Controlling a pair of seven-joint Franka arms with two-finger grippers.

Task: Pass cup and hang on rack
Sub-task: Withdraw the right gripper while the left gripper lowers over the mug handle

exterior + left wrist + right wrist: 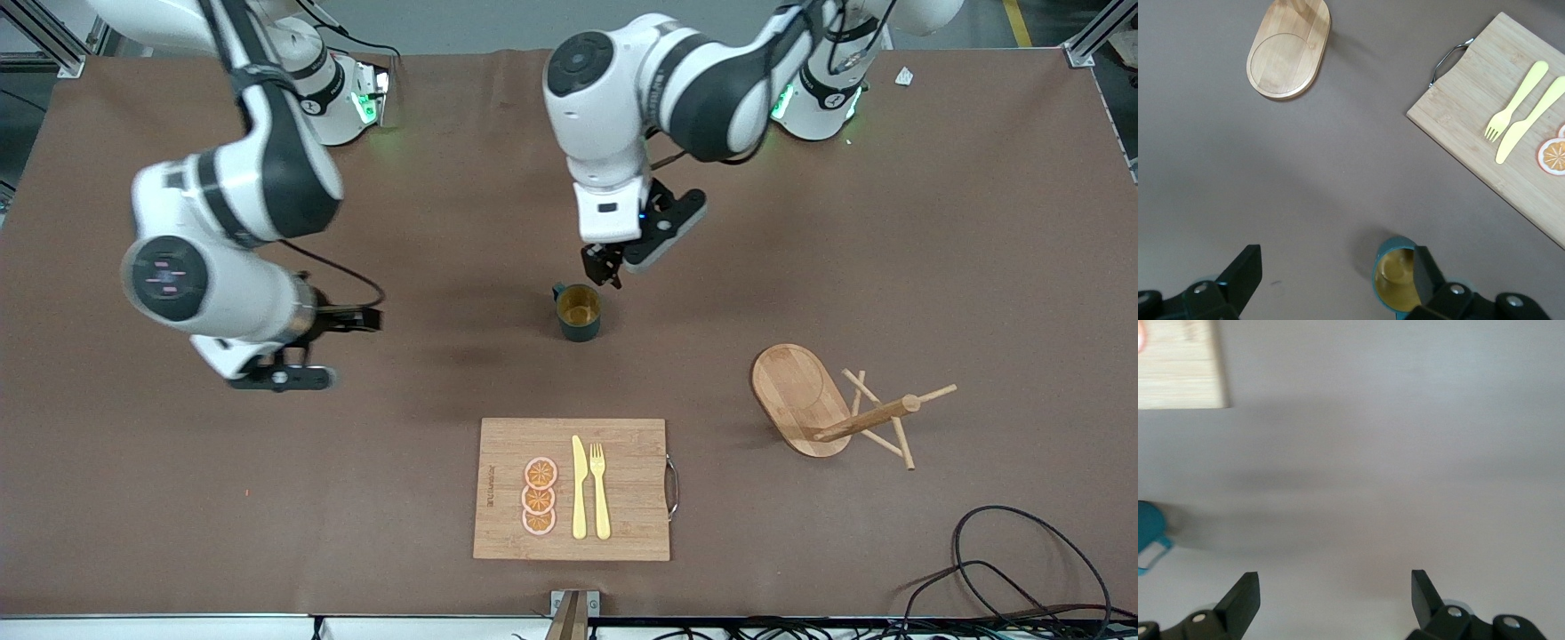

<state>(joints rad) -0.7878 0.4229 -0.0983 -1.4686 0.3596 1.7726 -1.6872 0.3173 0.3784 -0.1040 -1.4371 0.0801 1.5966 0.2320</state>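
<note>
The dark teal cup (579, 312) stands upright mid-table, its tan inside showing and its handle toward the right arm's end. My left gripper (605, 270) hangs open high above and beside it. In the left wrist view (1336, 277) one finger (1426, 272) overlaps the cup's rim (1395, 283), and the cup is not between the fingers. The wooden rack (800, 397) sits toward the left arm's end, its oval base (1288, 55) flat on the table. My right gripper (280, 379) is moving, open and empty, at the right arm's end (1336, 593). The cup shows at that view's edge (1147, 523).
A rectangular wooden cutting board (622, 524) with a metal handle lies nearer the front camera than the cup, carrying a yellow knife (579, 489), a fork (599, 489) and orange slices (539, 496). Black cables (1022, 569) lie at the table's front corner on the left arm's end.
</note>
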